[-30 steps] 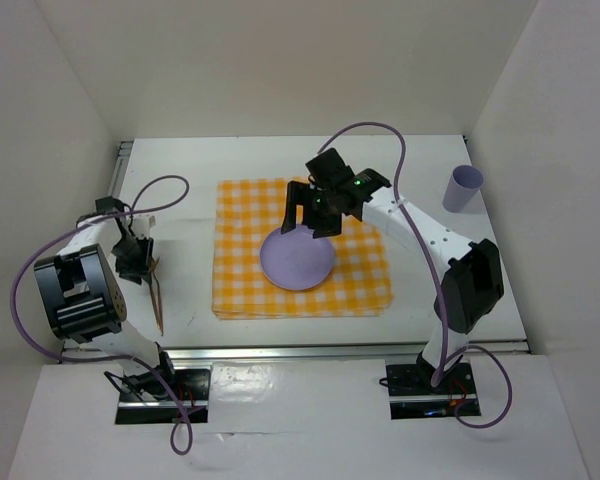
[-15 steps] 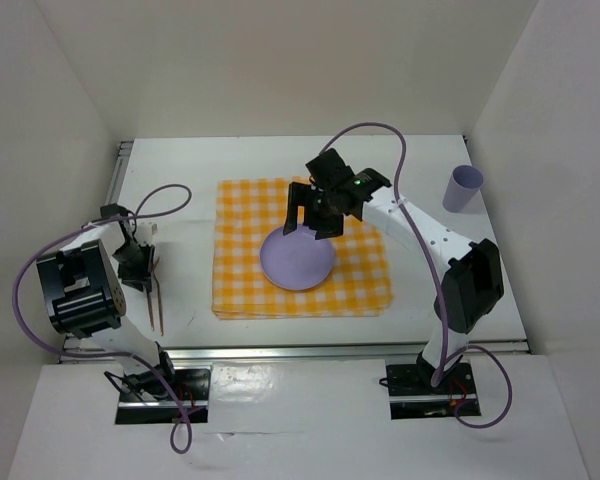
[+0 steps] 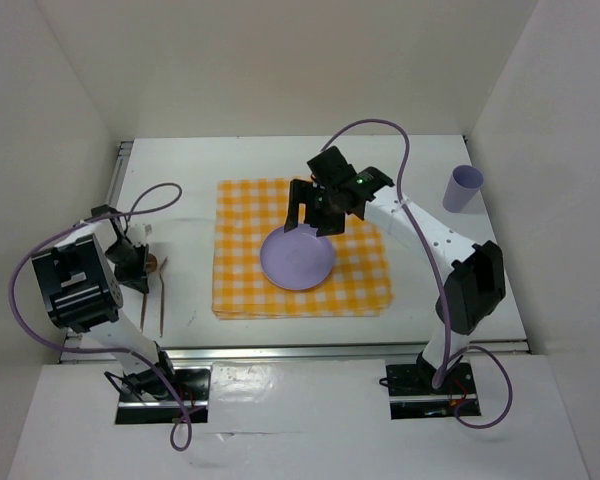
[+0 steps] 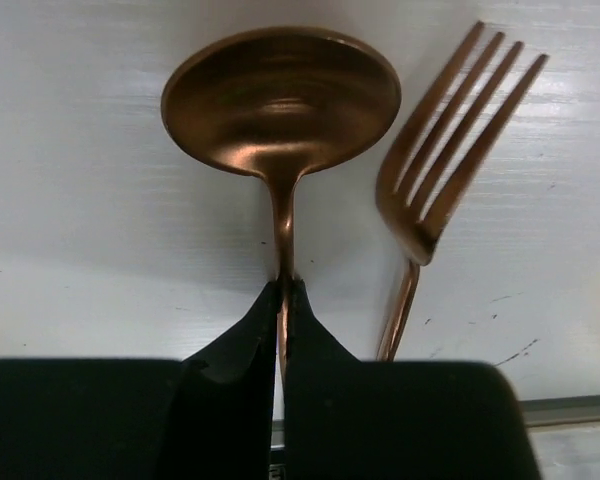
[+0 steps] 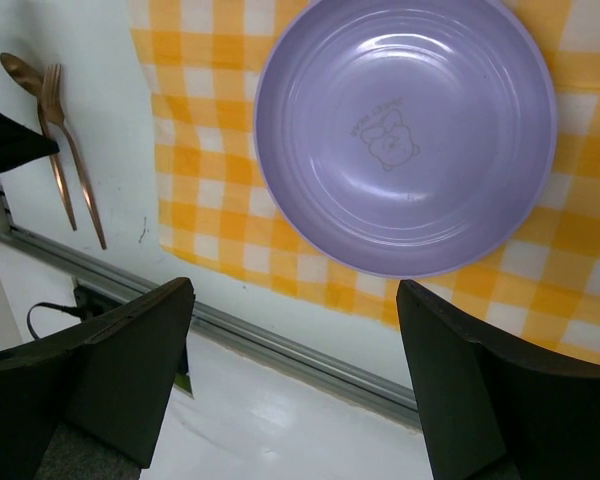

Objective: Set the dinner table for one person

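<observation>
My left gripper (image 4: 283,290) is shut on the thin handle of a copper spoon (image 4: 280,100), whose bowl points away from me just over the white dinner table (image 3: 180,165). A copper fork (image 4: 450,150) lies on the table right beside it. From above, the left gripper (image 3: 135,262) sits at the table's left side, with the spoon (image 3: 144,300) and fork (image 3: 164,300) trailing toward the near rail. My right gripper (image 3: 310,215) hangs open above a purple plate (image 3: 298,262), with nothing between its fingers (image 5: 150,340).
The plate (image 5: 405,135) rests on an orange-and-white checked cloth (image 3: 240,210) mid-table. A purple cup (image 3: 465,187) stands upright at the far right. A metal rail (image 3: 300,350) borders the near edge, and white walls close in on three sides.
The left jaws have closed onto the spoon handle. Spoon and fork now show as two separate pieces side by side. The right gripper has hardly moved.
</observation>
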### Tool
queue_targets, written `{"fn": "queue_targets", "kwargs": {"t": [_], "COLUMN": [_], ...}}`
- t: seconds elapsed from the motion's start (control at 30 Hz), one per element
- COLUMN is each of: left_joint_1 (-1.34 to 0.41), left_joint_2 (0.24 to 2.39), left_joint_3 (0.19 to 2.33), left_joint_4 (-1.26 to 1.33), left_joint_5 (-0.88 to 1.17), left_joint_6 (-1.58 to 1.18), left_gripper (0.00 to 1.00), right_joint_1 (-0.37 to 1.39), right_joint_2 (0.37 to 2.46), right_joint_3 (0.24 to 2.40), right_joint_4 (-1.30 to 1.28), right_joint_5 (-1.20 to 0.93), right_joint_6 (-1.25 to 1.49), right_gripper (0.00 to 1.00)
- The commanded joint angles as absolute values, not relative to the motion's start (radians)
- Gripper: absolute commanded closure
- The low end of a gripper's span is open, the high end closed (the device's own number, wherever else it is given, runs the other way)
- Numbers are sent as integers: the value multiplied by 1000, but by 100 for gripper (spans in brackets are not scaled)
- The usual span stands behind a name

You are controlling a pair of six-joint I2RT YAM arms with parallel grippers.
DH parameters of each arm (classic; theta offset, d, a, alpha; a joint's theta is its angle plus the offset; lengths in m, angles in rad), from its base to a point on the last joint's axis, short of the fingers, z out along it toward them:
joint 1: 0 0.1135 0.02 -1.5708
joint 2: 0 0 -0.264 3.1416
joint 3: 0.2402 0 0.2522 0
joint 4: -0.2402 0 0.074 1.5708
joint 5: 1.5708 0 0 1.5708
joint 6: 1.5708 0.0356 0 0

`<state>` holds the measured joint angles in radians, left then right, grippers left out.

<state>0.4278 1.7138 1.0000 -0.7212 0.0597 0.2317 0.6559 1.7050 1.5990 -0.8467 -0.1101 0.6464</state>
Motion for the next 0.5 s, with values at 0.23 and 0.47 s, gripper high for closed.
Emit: {"fn": "queue_targets", "kwargs": {"t": [0.23, 0.47], "left_joint_1": [566, 586], "left_joint_2": [1792, 1611], "left_joint_3": [1081, 1160], "left_joint_4": [-726, -735], "left_joint_5": [290, 474], "left_joint_6": [250, 227], "left_gripper": [100, 100], "right_joint_1": [664, 664], "right_joint_2": [1583, 1506], "right_joint_3": [1537, 1439], "right_joint_4": [-827, -746], "right_joint_5": [-77, -106], "right_joint_6": [661, 652], "right_gripper": [10, 10]}}
